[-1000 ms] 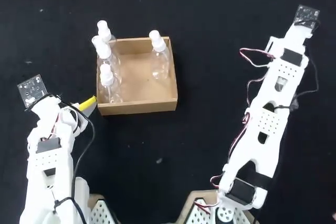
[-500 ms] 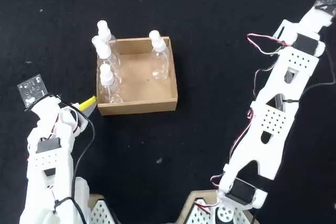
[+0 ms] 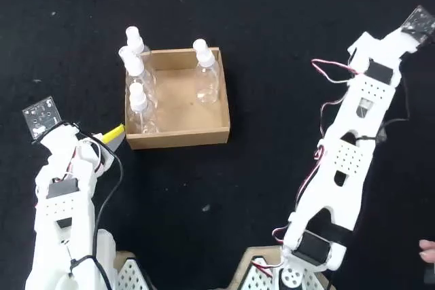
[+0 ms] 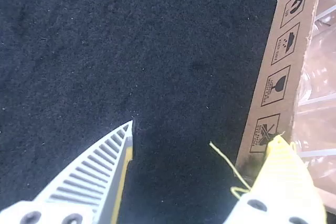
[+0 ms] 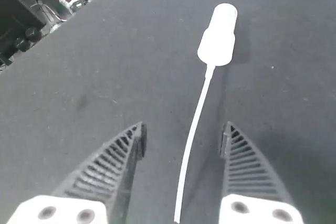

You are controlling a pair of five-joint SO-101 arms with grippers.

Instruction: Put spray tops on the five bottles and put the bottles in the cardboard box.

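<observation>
Lightness is the main trait of the white plastic spray top (image 5: 217, 40) that lies on its side on the black cloth-covered table (image 3: 272, 66). Its thin white dip tube (image 5: 196, 124) runs back from the head and passes between the fingers of the right gripper (image 5: 182, 129). The jaws stand wide apart and touch neither the tube nor the head.

The part probably weighs almost nothing, so it would skid or roll at a nudge instead of resisting. The tube looks slender and bendy. A pinch there would likely flex it and leave the head swinging, which is poor for aiming it into a bottle neck. The stubby rigid head is the better place to grip, across its sides, though the smooth plastic may slip under a light squeeze.

The shallow brown cardboard box (image 3: 178, 139) sits well apart from it, on the other side of the table. Four clear plastic bottles with white tops stand there. Two (image 3: 139, 100) are along the box's left wall and one (image 3: 206, 73) is near its far right corner. One (image 3: 134, 39) is at the far left corner, though whether it is inside the box or just outside cannot be told. They look thin-walled, light and easy to tip.

The left gripper (image 4: 203, 132) rests with its jaws apart, its yellow finger (image 4: 283, 166) just beside the box's outer wall (image 4: 273, 77).
</observation>
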